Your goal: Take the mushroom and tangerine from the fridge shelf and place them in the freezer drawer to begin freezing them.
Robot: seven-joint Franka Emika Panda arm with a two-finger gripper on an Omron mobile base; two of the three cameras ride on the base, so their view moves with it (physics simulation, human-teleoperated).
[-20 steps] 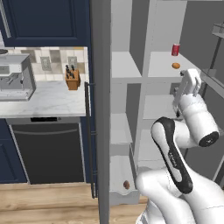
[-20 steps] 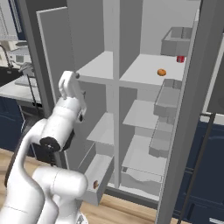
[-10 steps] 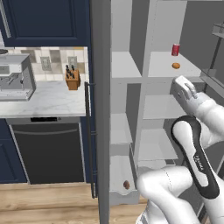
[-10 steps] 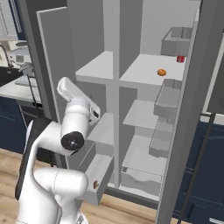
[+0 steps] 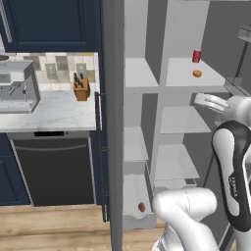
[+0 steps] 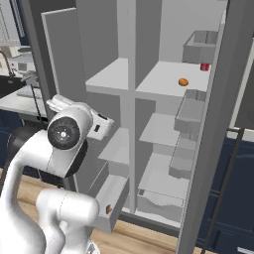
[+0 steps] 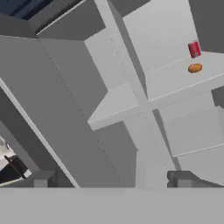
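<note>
No writing can be read anywhere. The fingers (image 7: 112, 177) stand spread wide and hold nothing. The tangerine (image 5: 197, 73) rests on the fridge shelf (image 5: 188, 81) near a red can (image 5: 196, 55). The mushroom (image 5: 141, 207) lies in the freezer drawer (image 5: 135, 218), low at left.

Fridge shelf (image 5: 184, 73): smooth, matt pale-grey board with a plastic look. Tangerine (image 5: 197, 73): bright orange skin, faintly glossy. Red can (image 5: 196, 55): smooth, metallic-looking cylinder. Freezer drawer (image 5: 133, 215): matt pale-grey plastic, holding the mushroom (image 5: 141, 207), dull reddish-brown and matt. Robot arm (image 5: 235, 162): glossy white shell with dark joints. Desk (image 5: 54, 110): pale, stone-like top, smooth. Knife block (image 5: 80, 88): brown wood. Floor (image 5: 49, 230): light wooden planks with visible grain. Cabinets (image 5: 49, 24): dark blue, satin-painted fronts.
</note>
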